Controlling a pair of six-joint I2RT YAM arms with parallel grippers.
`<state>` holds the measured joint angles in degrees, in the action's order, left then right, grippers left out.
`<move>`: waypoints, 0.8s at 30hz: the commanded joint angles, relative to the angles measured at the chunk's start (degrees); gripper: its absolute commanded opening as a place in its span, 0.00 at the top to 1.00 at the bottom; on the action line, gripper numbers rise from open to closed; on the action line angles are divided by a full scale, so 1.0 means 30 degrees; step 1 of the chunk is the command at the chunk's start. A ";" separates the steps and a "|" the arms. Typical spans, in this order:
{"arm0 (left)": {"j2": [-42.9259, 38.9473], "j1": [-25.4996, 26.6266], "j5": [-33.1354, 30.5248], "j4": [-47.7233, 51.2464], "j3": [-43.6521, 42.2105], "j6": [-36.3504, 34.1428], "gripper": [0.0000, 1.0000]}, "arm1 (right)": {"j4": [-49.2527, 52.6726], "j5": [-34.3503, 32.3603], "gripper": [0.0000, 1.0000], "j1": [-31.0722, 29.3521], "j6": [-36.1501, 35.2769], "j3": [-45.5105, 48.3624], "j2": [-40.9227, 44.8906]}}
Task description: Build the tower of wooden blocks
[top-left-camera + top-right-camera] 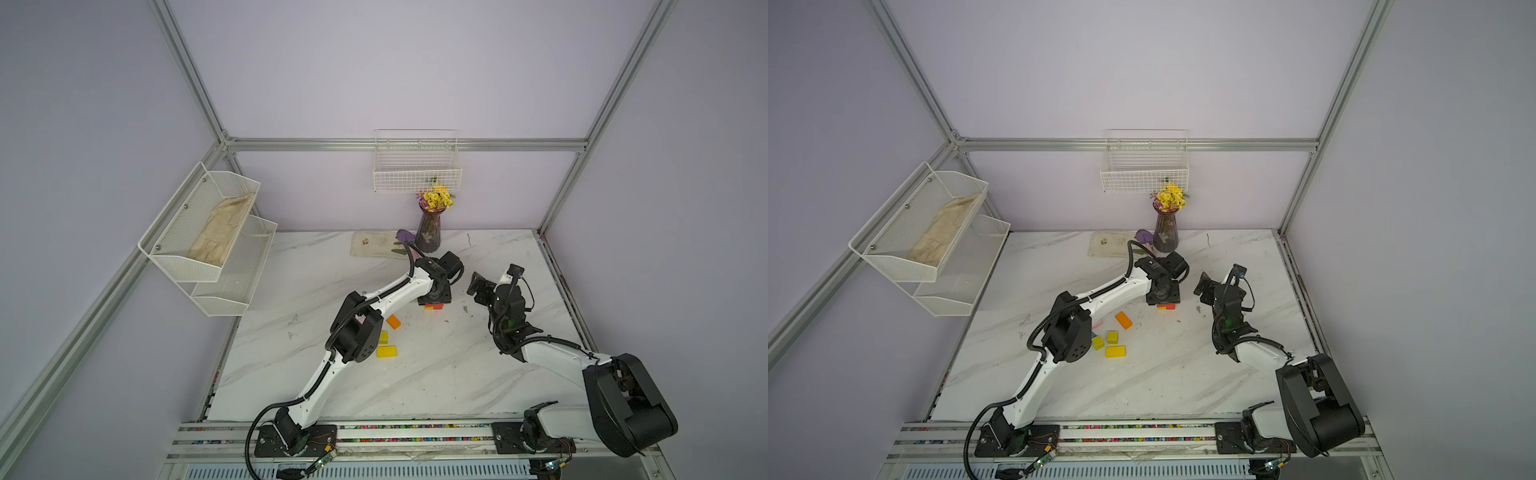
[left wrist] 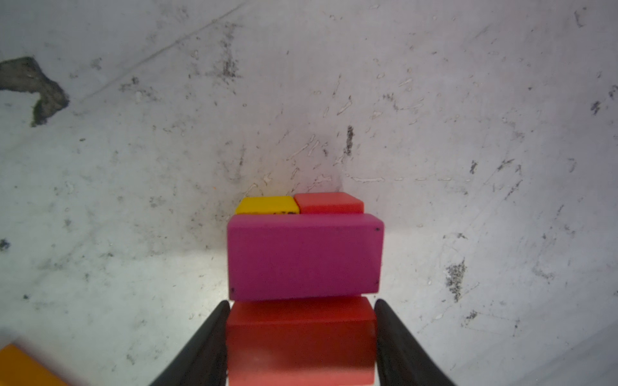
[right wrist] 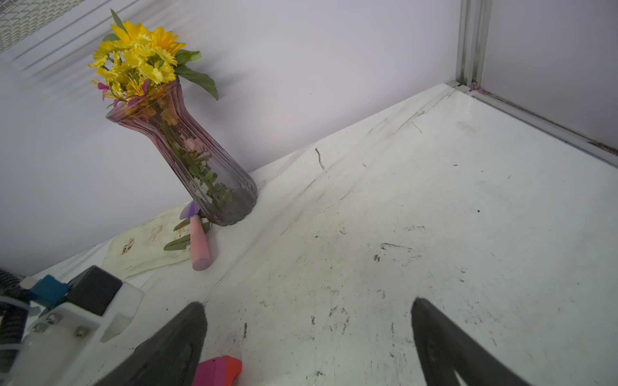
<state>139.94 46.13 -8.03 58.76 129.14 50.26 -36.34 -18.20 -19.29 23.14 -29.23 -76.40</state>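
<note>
In both top views my left gripper hangs straight over the tower, of which only red and yellow edges show below it. The left wrist view shows the gripper shut on a red block, its fingers against both sides. That block lies beside a magenta block, on a lower layer of a yellow block and a red block. My right gripper hovers open and empty to the tower's right, jaws wide.
Loose blocks lie by the left elbow: an orange brick, two yellow cubes, a yellow brick. At the back stand a purple flower vase, a cloth and a pink-handled trowel. A wire basket and a shelf rack hang on the walls.
</note>
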 commanded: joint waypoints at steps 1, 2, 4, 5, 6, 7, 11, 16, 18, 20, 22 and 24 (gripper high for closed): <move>0.0193 -0.0126 0.0187 -0.0135 0.1798 -0.0318 0.50 | -0.0483 0.0030 0.03 0.0070 0.0140 0.0179 0.0330; 0.0203 -0.0149 0.0189 -0.0138 0.1821 -0.0321 0.49 | -0.0485 0.0030 0.03 0.0043 0.0128 0.0192 0.0330; 0.0227 -0.0171 0.0165 -0.0134 0.1832 -0.0347 0.48 | -0.0485 0.0030 0.03 0.0043 0.0125 0.0193 0.0330; 0.0229 -0.0179 0.0112 -0.0134 0.1833 -0.0347 0.48 | -0.0470 0.0005 0.03 0.0056 0.0114 0.0144 0.0322; 0.0225 -0.0171 0.0073 -0.0121 0.1835 -0.0347 0.48 | -0.0485 0.0025 0.03 0.0037 0.0115 0.0154 0.0301; 0.0252 -0.0201 0.0042 -0.0099 0.1863 -0.0347 0.48 | -0.0478 0.0030 0.03 0.0050 0.0114 0.0142 0.0301; 0.0327 -0.0201 -0.0143 0.0016 0.1930 -0.0428 0.45 | -0.0485 0.0030 0.03 0.0044 0.0111 0.0164 0.0302; 0.0607 -0.0230 -0.0163 0.0304 0.2295 -0.0494 0.44 | -0.0478 0.0037 0.03 0.0051 0.0111 0.0141 0.0301; 0.0729 -0.0245 -0.0171 0.0338 0.2416 -0.0523 0.43 | -0.0484 0.0059 0.03 0.0045 0.0114 0.0145 0.0301; 0.0779 -0.0263 -0.0187 0.0393 0.2482 -0.0523 0.43 | -0.0485 0.0039 0.03 0.0041 0.0110 0.0136 0.0307; 0.0782 -0.0259 -0.0215 0.0392 0.2480 -0.0507 0.40 | -0.0485 0.0032 0.03 0.0061 0.0110 0.0146 0.0319; 0.0778 -0.0272 -0.0218 0.0411 0.2508 -0.0523 0.36 | -0.0485 0.0032 0.03 0.0044 0.0112 0.0146 0.0322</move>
<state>141.56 45.76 -8.21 59.51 131.81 49.82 -36.38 -18.17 -19.29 23.14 -29.23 -76.42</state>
